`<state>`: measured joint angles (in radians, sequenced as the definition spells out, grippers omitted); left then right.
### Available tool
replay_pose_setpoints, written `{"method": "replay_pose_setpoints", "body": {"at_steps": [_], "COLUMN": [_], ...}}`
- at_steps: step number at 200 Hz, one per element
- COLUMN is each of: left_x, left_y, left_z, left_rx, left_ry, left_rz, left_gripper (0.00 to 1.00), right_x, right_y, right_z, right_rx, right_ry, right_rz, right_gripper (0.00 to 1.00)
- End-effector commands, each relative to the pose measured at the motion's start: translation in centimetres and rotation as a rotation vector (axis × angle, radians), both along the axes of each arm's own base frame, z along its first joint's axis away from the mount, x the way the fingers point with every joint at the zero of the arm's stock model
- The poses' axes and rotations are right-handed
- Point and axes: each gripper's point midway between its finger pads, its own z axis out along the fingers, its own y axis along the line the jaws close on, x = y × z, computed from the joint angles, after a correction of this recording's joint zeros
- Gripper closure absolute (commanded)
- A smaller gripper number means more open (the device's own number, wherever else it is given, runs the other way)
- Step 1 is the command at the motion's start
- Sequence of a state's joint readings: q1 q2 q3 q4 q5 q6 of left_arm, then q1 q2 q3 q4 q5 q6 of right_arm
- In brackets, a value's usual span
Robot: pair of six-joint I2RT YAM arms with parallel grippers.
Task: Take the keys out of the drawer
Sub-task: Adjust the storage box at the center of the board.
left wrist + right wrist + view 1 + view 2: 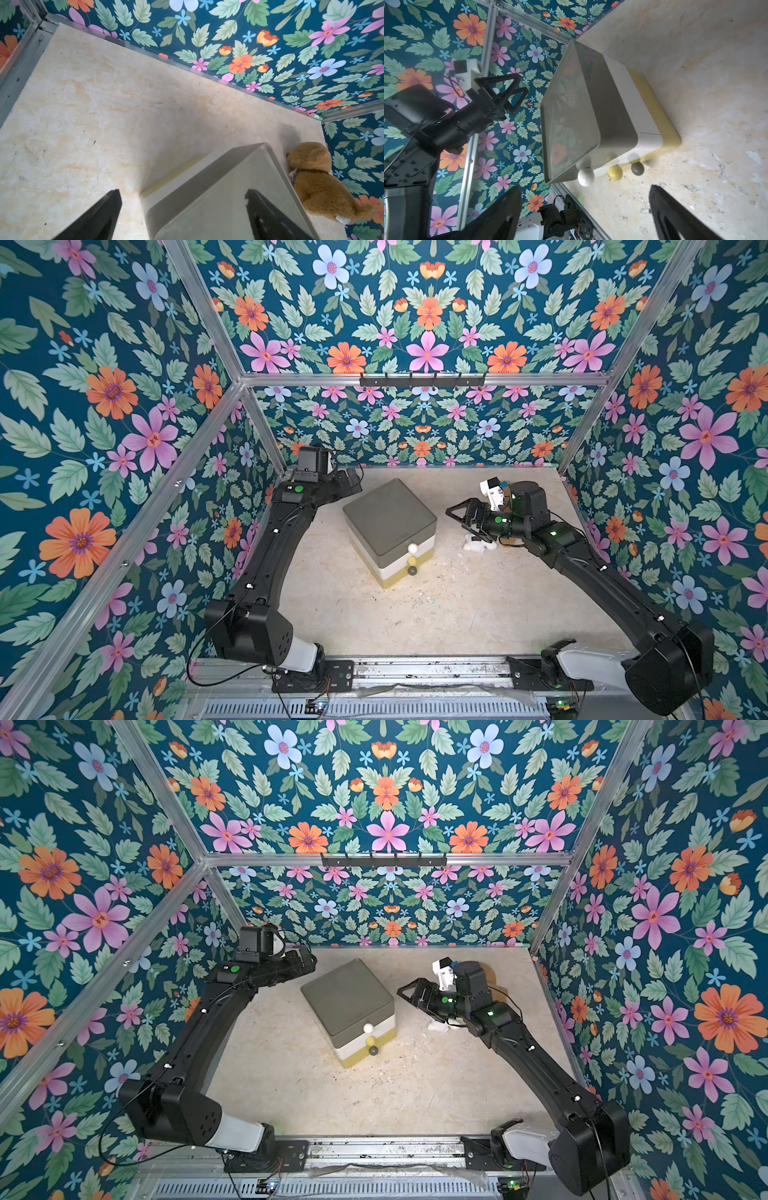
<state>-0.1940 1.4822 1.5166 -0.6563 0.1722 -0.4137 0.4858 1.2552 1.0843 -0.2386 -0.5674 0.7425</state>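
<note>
Keys show in no view. If they lie in the drawer unit point(390, 522), its fronts hide them, for all three drawers, grey over white over yellow, sit flush and shut. Each front bears a round knob: the white knob point(412, 548) uppermost, the yellow knob point(412, 561) under it, the grey knob point(412, 571) lowest. The unit stands askew on the bench point(457, 614), about midway between the arms.

The right pincer point(583, 191) hangs near the unit's right side without touching it, fingers spread wide and holding nothing. The left pincer point(182, 191) hovers at the unit's far left corner, likewise spread and empty, with one finger over the grey top.

A brown plush dog point(315, 176) lies well away from the unit, toward the right wall. Under the right arm lies a white plush thing point(478, 546), probably another toy, mostly covered.
</note>
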Motion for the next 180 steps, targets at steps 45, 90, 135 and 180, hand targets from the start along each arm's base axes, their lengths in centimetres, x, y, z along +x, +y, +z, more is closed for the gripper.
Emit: {"method": "replay_pose_setpoints", "body": {"at_steps": [45, 90, 135, 180], "left_x": [0.6, 0.6, 0.6, 0.7], "left_y": [-0.1, -0.4, -0.7, -1.2], "left_z": [-2.0, -2.7, -3.2, -3.5], "left_rx": [-0.016, -0.053, -0.080, -0.117], "left_ry": [0.030, 0.027, 0.029, 0.016], "left_rz": [-0.056, -0.067, -0.086, -0.108], "left_gripper": [0.01, 0.01, 0.01, 0.01], "right_x": [-0.8, -0.1, 0.3, 0.9], "right_y": [3.0, 4.4, 6.0, 6.9], "right_z": [-1.3, -0.7, -0.6, -0.8], "right_rx": [0.026, 0.071, 0.091, 0.115], "right_ry": [0.124, 0.131, 0.143, 0.155], "right_rz": [0.017, 0.038, 0.063, 0.070], "right_gripper": [0.01, 0.01, 0.01, 0.01]}}
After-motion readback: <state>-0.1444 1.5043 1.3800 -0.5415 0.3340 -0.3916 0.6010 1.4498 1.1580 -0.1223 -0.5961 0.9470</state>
